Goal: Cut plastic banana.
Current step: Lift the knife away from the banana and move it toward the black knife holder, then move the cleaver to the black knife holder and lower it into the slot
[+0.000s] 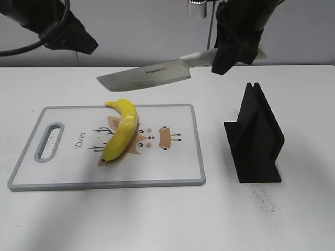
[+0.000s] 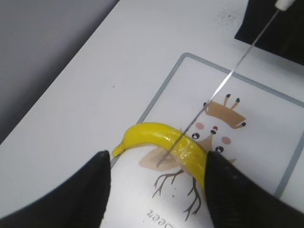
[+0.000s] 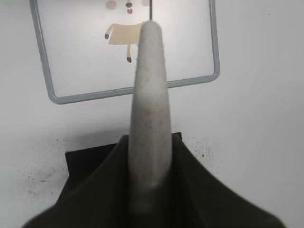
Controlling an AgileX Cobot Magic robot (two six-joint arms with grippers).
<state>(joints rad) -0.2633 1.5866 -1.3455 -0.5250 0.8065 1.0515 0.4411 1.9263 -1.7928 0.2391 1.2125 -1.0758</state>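
Observation:
The plastic banana [image 1: 123, 130] is glossy yellow and lies on the white cutting board [image 1: 178, 172]. It also shows in the left wrist view [image 2: 156, 135]. My right gripper [image 1: 230, 49] is shut on the pale handle of a kitchen knife [image 1: 144, 76] and holds the blade in the air above the banana's far end. The handle [image 3: 149, 109] fills the right wrist view between the fingers. In the left wrist view the blade [image 2: 209, 102] shows edge-on over the banana. My left gripper [image 2: 156, 166] is open and empty above the board, its fingers either side of the banana.
A black knife stand [image 1: 256, 138] stands on the white table to the right of the board; it also shows in the right wrist view [image 3: 83, 164]. The board has a grey rim, a handle slot [image 1: 49, 141] at its left and a deer drawing.

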